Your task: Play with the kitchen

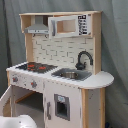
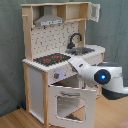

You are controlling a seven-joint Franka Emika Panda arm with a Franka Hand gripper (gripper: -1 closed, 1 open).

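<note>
The kitchen [image 1: 60, 55] [image 2: 55, 50] is a tall white and light-wood toy. It has a black-red hob [image 1: 35, 66] [image 2: 52, 59], a black faucet [image 1: 83, 58] [image 2: 75, 39], a steel sink [image 1: 70, 75] [image 2: 83, 50] and a grey hood [image 1: 37, 30] [image 2: 50, 21]. Its windowed oven door [image 2: 70, 102] hangs open, hinged at its left side. My white arm [image 2: 102, 79], with a blue light on a joint, reaches up-left. My gripper [image 2: 71, 64] is out in front of the kitchen, clear of the counter and the knobs [image 2: 59, 75]. In the first exterior view only a white part of the arm [image 1: 17, 122] shows at the bottom left.
A grey curtain [image 1: 115, 50] hangs behind the kitchen. The floor [image 2: 15, 120] is wooden. A microwave-style cupboard [image 1: 67, 25] sits in the upper shelf, and its door [image 2: 94, 11] stands open in the second exterior view.
</note>
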